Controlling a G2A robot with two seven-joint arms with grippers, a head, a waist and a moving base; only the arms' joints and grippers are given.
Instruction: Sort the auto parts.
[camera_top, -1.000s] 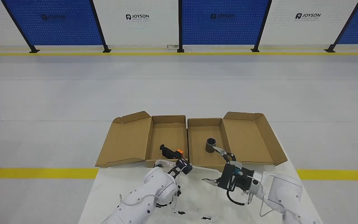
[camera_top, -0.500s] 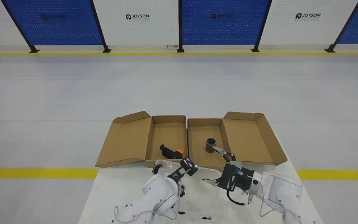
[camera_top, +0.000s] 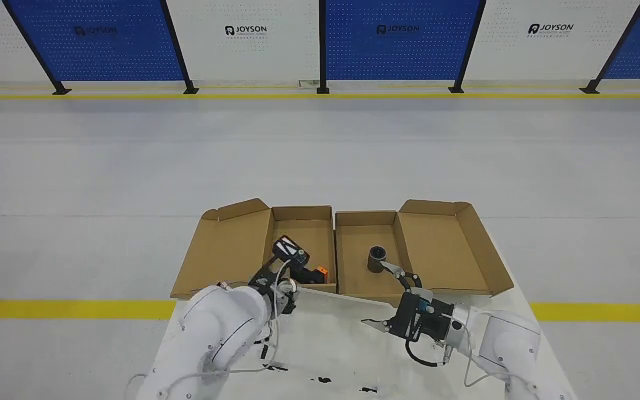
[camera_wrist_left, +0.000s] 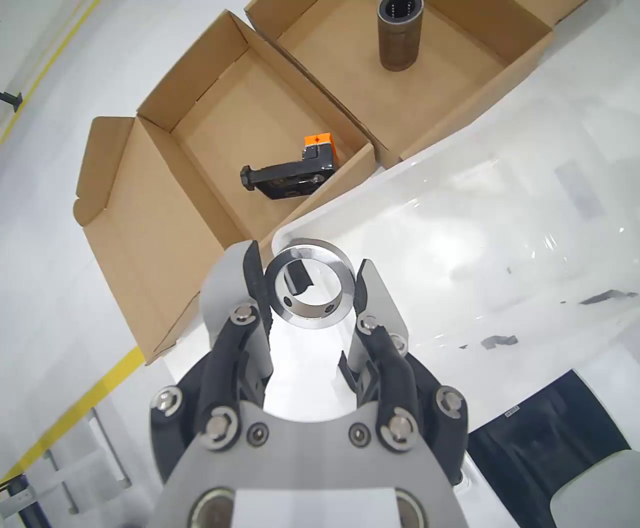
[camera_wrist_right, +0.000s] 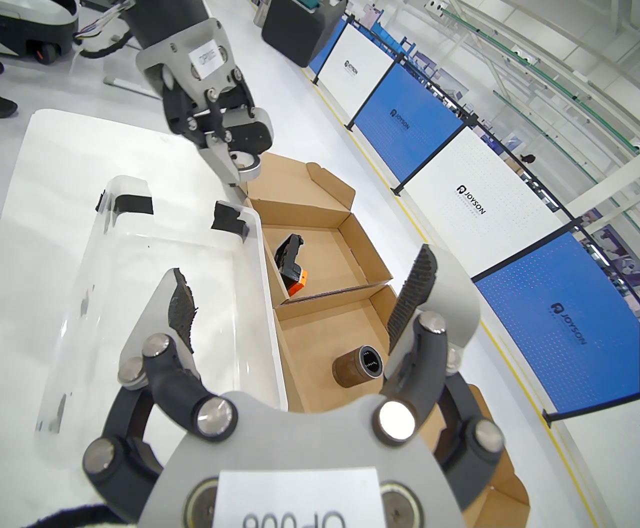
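My left gripper (camera_wrist_left: 307, 282) is shut on a shiny metal ring (camera_wrist_left: 305, 316), held edge-on between its fingers. It hangs over the near front corner of the left cardboard box (camera_top: 300, 213), as the top view (camera_top: 290, 250) and the right wrist view (camera_wrist_right: 240, 165) show. A black part with an orange end (camera_wrist_left: 290, 175) lies in that box. A dark cylinder (camera_wrist_left: 398, 35) stands in the right box (camera_top: 365, 217). My right gripper (camera_wrist_right: 300, 280) is open and holds nothing, just in front of the right box, near the cylinder (camera_wrist_right: 357, 367).
A clear plastic tray (camera_wrist_right: 150, 300) with black tape on its rim sits on the white table (camera_top: 350, 345), close against the boxes' front walls. Both boxes have their lids folded outward. Small dark scraps lie on the table near its front.
The left arm has swung away from the table's middle, left and toward the left box, carrying the ring. The right arm has not moved.
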